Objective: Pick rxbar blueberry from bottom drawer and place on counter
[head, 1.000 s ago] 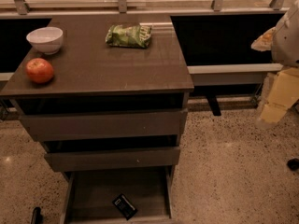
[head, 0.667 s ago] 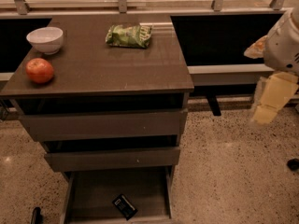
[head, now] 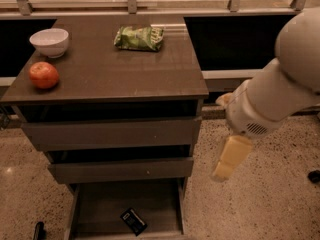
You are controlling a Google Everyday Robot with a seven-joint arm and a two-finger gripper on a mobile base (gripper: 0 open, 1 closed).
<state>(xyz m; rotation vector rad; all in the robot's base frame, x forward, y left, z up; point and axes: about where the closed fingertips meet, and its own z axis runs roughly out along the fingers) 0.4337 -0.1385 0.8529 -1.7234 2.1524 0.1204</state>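
The arm has come in from the right side of the view, and the gripper [head: 229, 158] now hangs lower and closer to the cabinet than a second ago. It is below the front right corner of the bench [head: 110, 69], out over the floor and not yet over the drawer. The things on the bench have not moved. The gripper is wide open.

The rxbar blueberry [head: 133, 221] lies flat in the open bottom drawer [head: 97, 204], near its front edge and a little right of the middle, turned at an angle.

I judge you are in the approach step. Bring the gripper left and down until it is above the bar, and stay in front of the two closed drawers, because the pulled-out part is shallow. Turn the wrist so the grasp crosses the short side of the bar. The bar is thin, so go down nearly to the drawer floor before you close.

For the placing later, the front middle of the bench is free; the bowl [head: 49, 42] and the red fruit [head: 44, 75] are by the left edge, the green chip bag [head: 139, 37] by the back edge.
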